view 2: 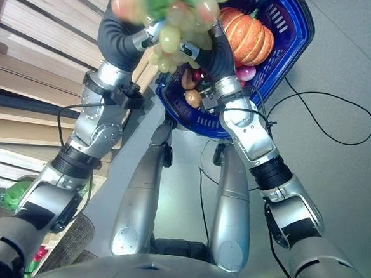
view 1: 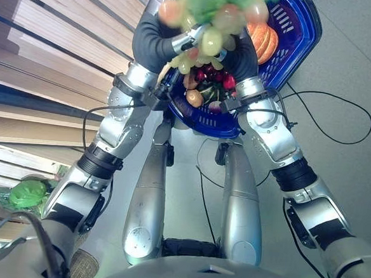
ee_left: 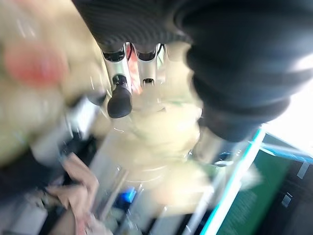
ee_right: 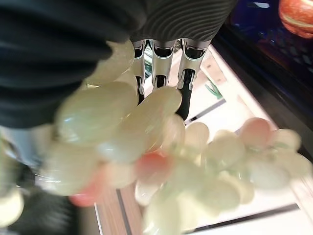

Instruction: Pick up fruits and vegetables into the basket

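Pale green grape bunch point(view 2: 171, 23) with a few pinkish berries hangs above blue basket point(view 2: 293, 33) on the floor, which holds an orange pumpkin point(view 2: 247, 35), red fruit and brownish pieces.

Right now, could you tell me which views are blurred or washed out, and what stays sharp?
Left eye view: the grape bunch held up close is soft, while the blue basket and pumpkin stay sharp. Left wrist view: almost all smeared, with glare at one edge; one dark fingertip of the left robot hand is crisp. Right wrist view: near grapes fairly sharp, farther ones blurred.
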